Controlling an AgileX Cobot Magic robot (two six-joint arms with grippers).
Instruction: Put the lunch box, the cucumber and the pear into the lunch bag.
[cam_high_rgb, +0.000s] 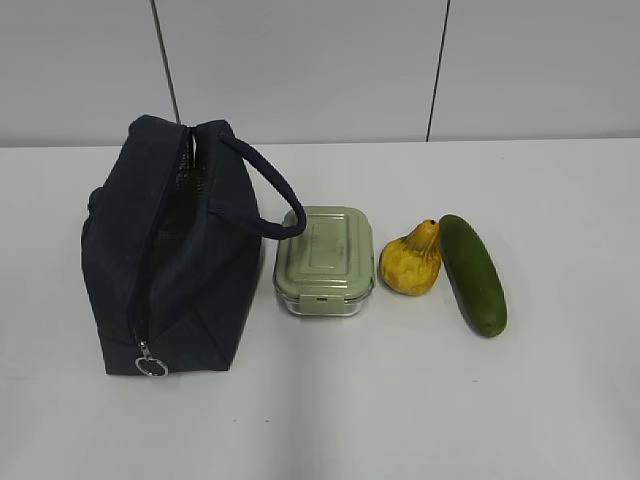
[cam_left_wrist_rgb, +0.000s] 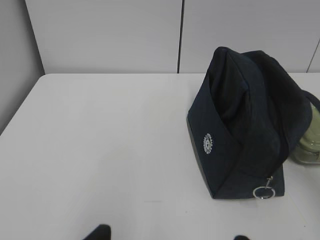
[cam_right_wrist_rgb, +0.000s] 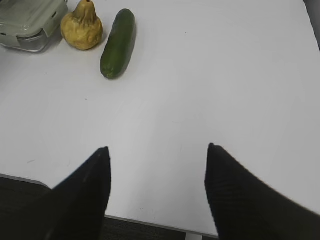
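So the lunch bag is a boxy dark navy thing sitting on the left of the white table, zipper open along the top, silver ring pull hanging at the near end, one padded handle flopped over toward the lunch box. That box is clear glass with a sage-green lid, right beside the bag. Next comes the bumpy yellow pear, just beside the dark green cucumber. Right gripper is spread wide over bare table near the edge, holding nothing. Left gripper only shows two tips, apart, well short of the bag.
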